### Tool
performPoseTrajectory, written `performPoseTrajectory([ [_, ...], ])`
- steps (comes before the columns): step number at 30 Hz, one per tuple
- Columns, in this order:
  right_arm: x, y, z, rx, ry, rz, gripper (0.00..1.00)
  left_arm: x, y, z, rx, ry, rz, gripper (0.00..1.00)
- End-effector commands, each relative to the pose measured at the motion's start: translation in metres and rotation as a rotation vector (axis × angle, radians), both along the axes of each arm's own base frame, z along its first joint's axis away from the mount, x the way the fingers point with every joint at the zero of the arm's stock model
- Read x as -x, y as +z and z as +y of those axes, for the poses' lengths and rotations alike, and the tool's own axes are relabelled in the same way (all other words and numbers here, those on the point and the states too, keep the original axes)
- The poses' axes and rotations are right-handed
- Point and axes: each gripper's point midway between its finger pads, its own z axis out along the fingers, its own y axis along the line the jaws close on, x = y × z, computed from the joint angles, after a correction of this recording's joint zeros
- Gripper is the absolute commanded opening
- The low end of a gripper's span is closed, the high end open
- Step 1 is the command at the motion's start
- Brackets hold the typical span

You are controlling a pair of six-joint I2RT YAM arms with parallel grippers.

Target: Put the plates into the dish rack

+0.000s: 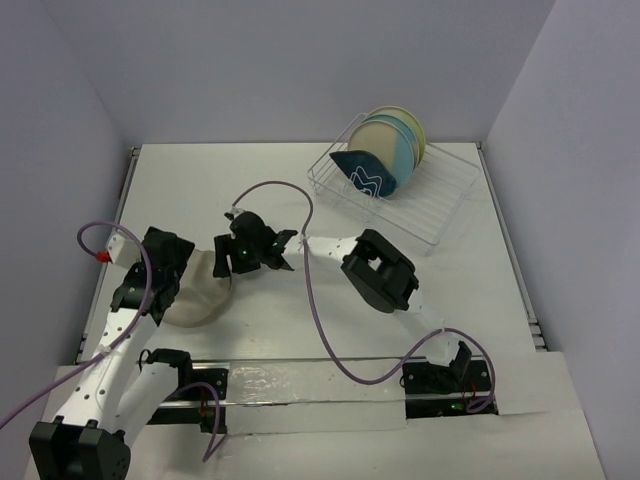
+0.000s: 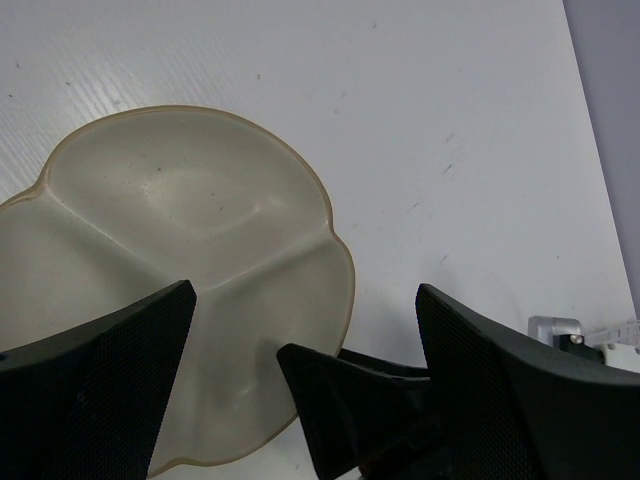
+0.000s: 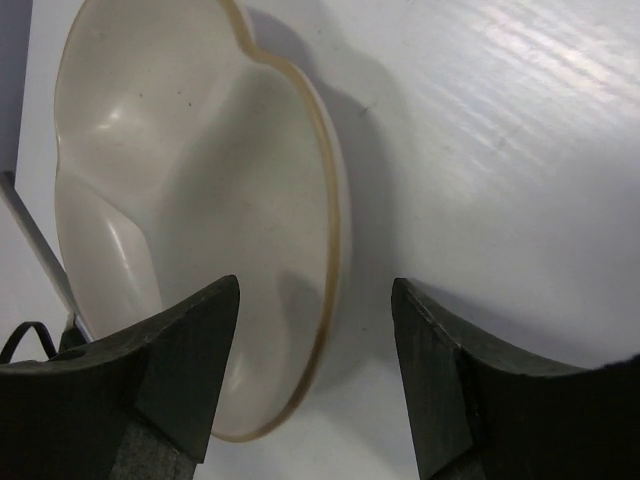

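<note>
The cream divided plate (image 1: 205, 292) (image 2: 180, 240) (image 3: 190, 170) lies on the table between both arms. My right gripper (image 1: 247, 252) (image 3: 315, 285) is open and straddles its brown rim. One finger is over the plate's inside and the other over the bare table, neither visibly touching. My left gripper (image 1: 177, 288) (image 2: 305, 290) is open wide at the plate's opposite side, holding nothing. One of the right fingers (image 2: 340, 410) shows between its fingers. In the dish rack (image 1: 440, 215) at the back right stand round plates (image 1: 395, 140) and a dark blue leaf-shaped dish (image 1: 365, 175).
Purple cables (image 1: 320, 300) loop over the table from both arms. The right arm's elbow (image 1: 380, 270) lies in front of the rack. Walls close the table at the back and both sides.
</note>
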Motion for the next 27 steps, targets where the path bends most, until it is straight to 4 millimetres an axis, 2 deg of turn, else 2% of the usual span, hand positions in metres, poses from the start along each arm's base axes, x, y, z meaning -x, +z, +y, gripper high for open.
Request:
performPoseTrajectory([
  [1,0.01,0.003,0.024,-0.017,0.028,-0.031,0.65,-0.009,0.02,0.003,-0.007,0.01,-0.069,0.99],
  [6,0.014,-0.009,0.022,0.022,-0.004,-0.013,0.53,-0.007,0.021,0.003,-0.004,0.01,-0.075,0.99],
  [11,0.011,-0.022,0.009,0.059,-0.08,0.005,0.31,-0.006,0.023,0.003,0.0,0.011,-0.091,0.99],
  [15,0.004,-0.026,-0.001,0.088,-0.142,-0.016,0.0,-0.005,0.024,0.005,-0.002,0.017,-0.095,0.99],
  [18,-0.01,-0.015,-0.011,0.112,-0.181,-0.1,0.0,-0.005,0.026,0.004,-0.003,0.014,-0.098,0.99],
  [22,-0.043,0.057,-0.034,0.096,-0.254,-0.36,0.0,-0.012,0.037,-0.006,-0.012,-0.069,-0.132,0.99],
  [24,-0.055,0.086,-0.043,0.073,-0.264,-0.446,0.0,-0.016,0.042,-0.01,-0.008,-0.099,-0.155,0.99],
  [27,-0.077,0.14,-0.069,0.013,-0.265,-0.556,0.0,-0.017,0.046,-0.01,-0.016,-0.102,-0.173,0.99],
])
